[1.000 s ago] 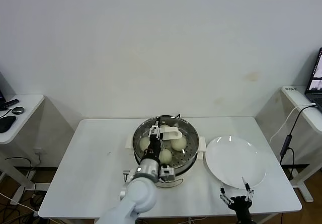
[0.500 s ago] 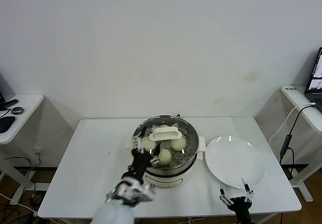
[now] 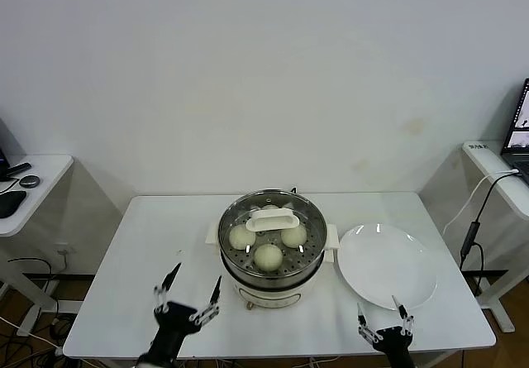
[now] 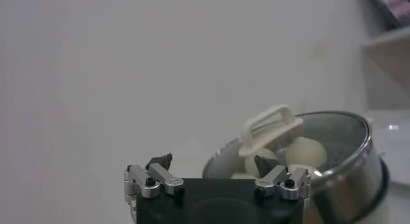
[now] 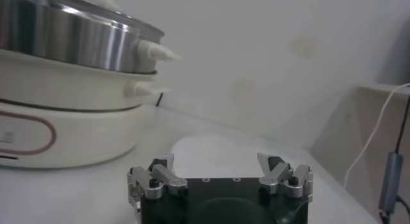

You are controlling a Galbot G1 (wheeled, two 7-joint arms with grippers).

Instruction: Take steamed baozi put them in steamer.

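The steamer (image 3: 248,281) stands mid-table, a shiny steel pot on a cream base. A glass lid with a white handle (image 3: 271,219) rests on it. Through the lid I see four baozi (image 3: 267,256) on the perforated tray. My left gripper (image 3: 198,274) is open and empty near the table's front edge, left of the steamer and apart from it. In the left wrist view the left gripper (image 4: 213,162) faces the steamer (image 4: 349,171), the lid handle (image 4: 269,126) and a baozi (image 4: 306,150). My right gripper (image 3: 380,308) is open and empty at the front right.
An empty white plate (image 3: 387,265) lies right of the steamer; in the right wrist view this plate (image 5: 211,152) is just beyond my right gripper (image 5: 216,162), with the steamer (image 5: 70,40) off to one side. Side tables flank the white table.
My left gripper let go of the lid handle, opened, and drew back from the steamer to the table's front left. The lid stays on the pot. The right arm barely moved.
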